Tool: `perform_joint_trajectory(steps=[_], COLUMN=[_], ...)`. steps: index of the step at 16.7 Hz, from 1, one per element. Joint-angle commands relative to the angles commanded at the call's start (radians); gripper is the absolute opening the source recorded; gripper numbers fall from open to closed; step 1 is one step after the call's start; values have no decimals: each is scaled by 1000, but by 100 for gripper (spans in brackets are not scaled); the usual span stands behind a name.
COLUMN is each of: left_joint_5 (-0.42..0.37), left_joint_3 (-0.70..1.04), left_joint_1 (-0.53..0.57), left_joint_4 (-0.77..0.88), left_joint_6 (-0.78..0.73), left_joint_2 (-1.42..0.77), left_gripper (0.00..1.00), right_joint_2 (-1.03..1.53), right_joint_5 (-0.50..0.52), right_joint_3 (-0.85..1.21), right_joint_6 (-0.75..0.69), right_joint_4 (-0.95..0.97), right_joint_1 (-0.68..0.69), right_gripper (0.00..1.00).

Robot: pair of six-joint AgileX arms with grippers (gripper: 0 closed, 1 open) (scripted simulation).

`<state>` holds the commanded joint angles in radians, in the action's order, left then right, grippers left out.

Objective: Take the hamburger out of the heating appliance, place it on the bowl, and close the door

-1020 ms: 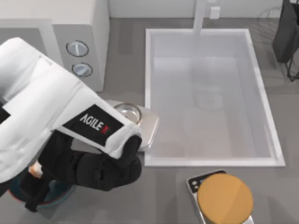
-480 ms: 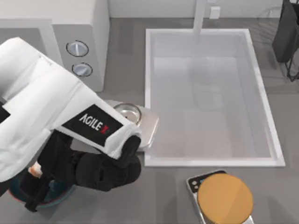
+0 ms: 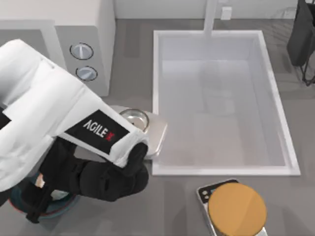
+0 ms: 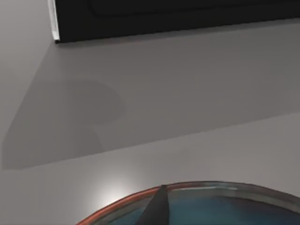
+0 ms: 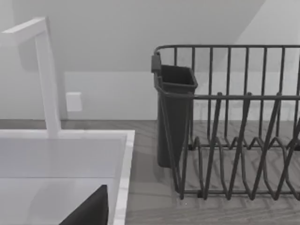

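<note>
the grey table (image 3: 133,34) carries a wide white rectangular sink (image 3: 221,103) at its centre and right, with a white faucet (image 5: 47,75) at the far edge. the big white boxy microwave with two round silver dials (image 3: 81,29) stands at the far left corner; its white door panel with dark grey window (image 4: 178,14) appears in the left wrist view as a dark slab with a white edge, and whether it is open or closed cannot be told. the white left arm crosses the left of the table, and its black left gripper (image 3: 42,196) hangs low over the round deep-blue bowl with thin reddish rim (image 4: 201,206) at the near left corner. whether it grips or has let go cannot be told. a small pale cream lump, apparently the hamburger (image 3: 39,183), shows beside the gripper above the bowl; contact cannot be told. a flat silver scale with a small steel dish (image 3: 142,125) lies just beside the sink's left wall. a large flat orange-tan disc (image 3: 237,209) sits near the front edge. a dark wire dish rack (image 5: 234,131) occupies the far right, where the right arm is parked.
</note>
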<state>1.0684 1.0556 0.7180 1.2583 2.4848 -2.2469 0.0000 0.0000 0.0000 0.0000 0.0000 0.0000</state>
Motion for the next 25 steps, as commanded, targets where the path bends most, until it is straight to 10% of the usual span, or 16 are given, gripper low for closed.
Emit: perform_joint_trajectory(steps=[6,12,25], left_joint_5=[33,-86,-709], left_joint_3=[-5,-214,-877], left_joint_1=[4,-141,-598], left_joint_4=[14,-230,-1047], left_joint_6=[41,-239,-1845], left_joint_2=[62,323,1655], left_gripper=[100,100,100], right_joint_2=[0,0,0], right_joint_5=[0,0,0], right_joint_3=[0,0,0], right_joint_6=[0,0,0], right_joint_4=[0,0,0], right_joint_1=[0,0,0], right_gripper=[100,100,100])
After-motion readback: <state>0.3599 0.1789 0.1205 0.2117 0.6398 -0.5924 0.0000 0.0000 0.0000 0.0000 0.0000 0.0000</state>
